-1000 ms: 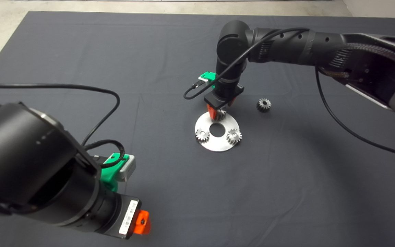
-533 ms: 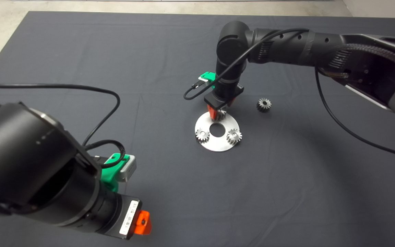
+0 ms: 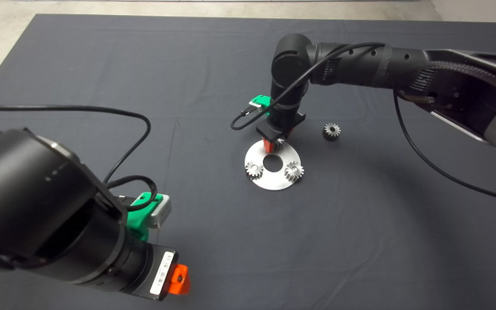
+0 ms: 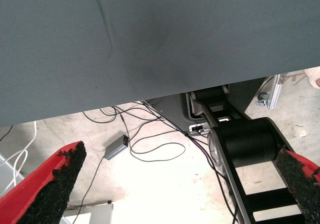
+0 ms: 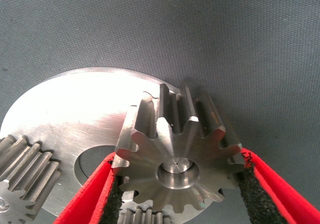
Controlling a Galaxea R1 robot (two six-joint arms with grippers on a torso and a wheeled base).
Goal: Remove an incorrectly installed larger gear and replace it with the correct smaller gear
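We have the right gripper (image 5: 175,194) clamping the larger gear (image 5: 177,156) above the plate (image 5: 70,119); the smaller gear (image 3: 330,131) awaits on the mat; left gripper (image 4: 175,184) parked, spread

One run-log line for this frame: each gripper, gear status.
right gripper: shut on larger gear, at round plate | left gripper: parked lower left, open | smaller gear: loose on mat, right of plate

The right end effector (image 3: 273,145), closed on the larger gear (image 5: 177,156), has been lowered slightly toward the round steel plate (image 3: 274,174). The right arm's elbow and forearm have been shifted a little lower in the head view.
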